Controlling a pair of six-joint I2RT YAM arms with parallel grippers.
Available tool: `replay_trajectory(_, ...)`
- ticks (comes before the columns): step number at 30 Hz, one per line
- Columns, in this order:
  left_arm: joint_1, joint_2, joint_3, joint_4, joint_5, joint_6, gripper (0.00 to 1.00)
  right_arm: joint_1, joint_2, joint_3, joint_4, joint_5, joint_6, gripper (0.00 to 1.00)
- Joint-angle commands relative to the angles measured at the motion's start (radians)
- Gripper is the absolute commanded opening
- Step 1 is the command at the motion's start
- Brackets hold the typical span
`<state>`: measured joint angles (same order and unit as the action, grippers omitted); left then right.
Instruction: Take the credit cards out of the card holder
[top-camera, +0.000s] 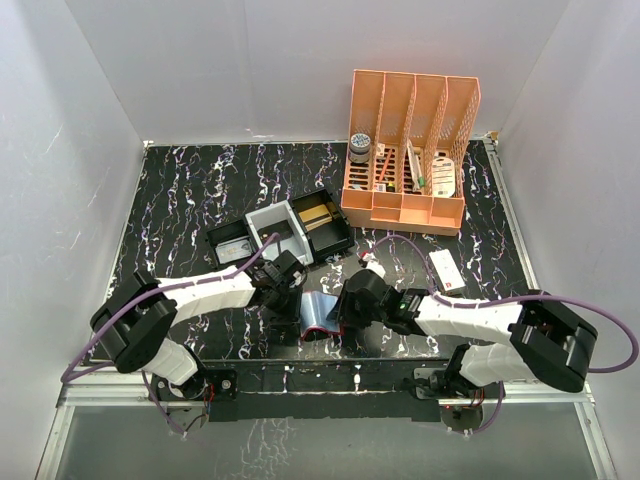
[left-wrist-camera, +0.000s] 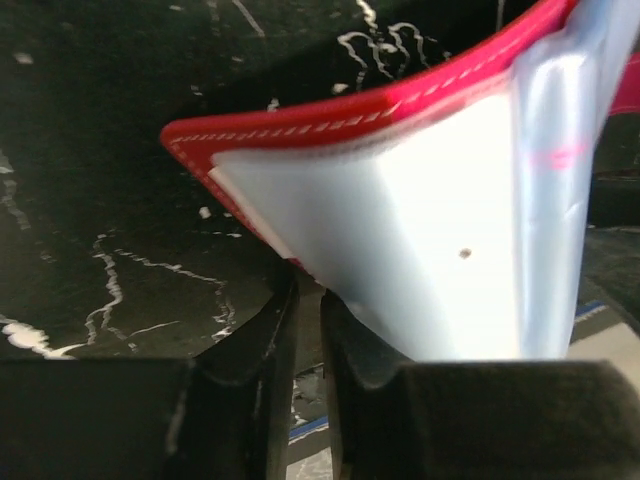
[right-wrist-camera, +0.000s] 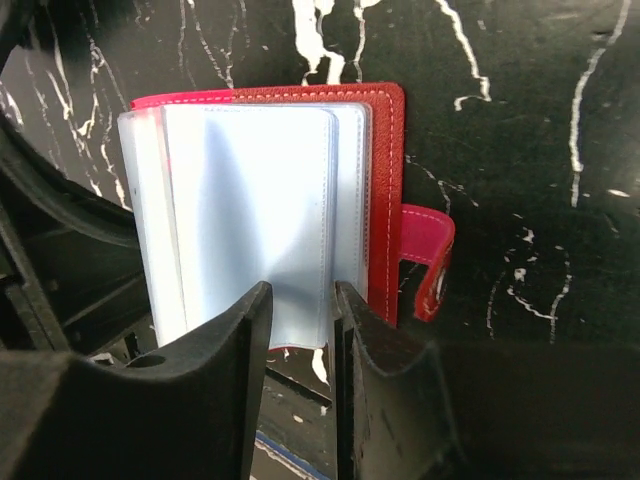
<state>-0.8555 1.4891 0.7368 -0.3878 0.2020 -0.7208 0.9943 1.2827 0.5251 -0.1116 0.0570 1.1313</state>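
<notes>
Top external: two arms meet at the red card holder (top-camera: 318, 322)

The card holder lies open on the black marbled bench (top-camera: 180, 190), near the front edge, between the two arms. The left fingers (top-camera: 298, 300) are at its left side and the right fingers (top-camera: 342, 314) at its right.

In the left wrist view the left fingers (left-wrist-camera: 288, 320) stand nearly together, with a corner of the red stitched cover (left-wrist-camera: 330, 115) running down into the slit between them. The cover bows upward, and a clear plastic leaf (left-wrist-camera: 440, 240) lies against it.

In the right wrist view the right fingers (right-wrist-camera: 255, 320) stand part open at the lower edge of one clear leaf (right-wrist-camera: 250, 210), with more leaves fanned behind it. The snap tab (right-wrist-camera: 428, 255) sticks out to the right. Whether a card sits in that leaf cannot be told.

Behind the holder a black tray (top-camera: 338, 240) has a tan card (top-camera: 315, 215) in its right compartment. An orange rack (top-camera: 410, 120) stands at the back right.
</notes>
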Motion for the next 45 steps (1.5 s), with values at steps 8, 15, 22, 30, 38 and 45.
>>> replay_trajectory(8, -0.006, -0.186, 0.080, -0.236, -0.253, -0.069, 0.45, -0.002, -0.011, 0.043, -0.115, 0.080, 0.008, 0.33)
replay_trajectory(15, -0.007, -0.235, 0.094, -0.049, -0.136, -0.034, 0.50, -0.008, -0.049, 0.093, -0.177, 0.153, -0.031, 0.41)
replay_trajectory(22, -0.006, -0.133, 0.086, 0.023, -0.071, -0.020, 0.45, -0.029, -0.020, 0.104, -0.169, 0.137, -0.065, 0.40)
replay_trajectory(30, -0.007, -0.029, 0.007, 0.043, -0.080, -0.032, 0.36, -0.037, 0.076, 0.102, -0.129, 0.088, -0.081, 0.36)
replay_trajectory(38, -0.006, 0.018, -0.055, 0.078, -0.073, -0.039, 0.27, -0.037, 0.080, 0.098, -0.057, 0.016, -0.109, 0.22)
replay_trajectory(45, -0.007, 0.034, -0.044, 0.071, -0.078, -0.034, 0.25, -0.037, 0.060, 0.111, 0.004, -0.047, -0.123, 0.18)
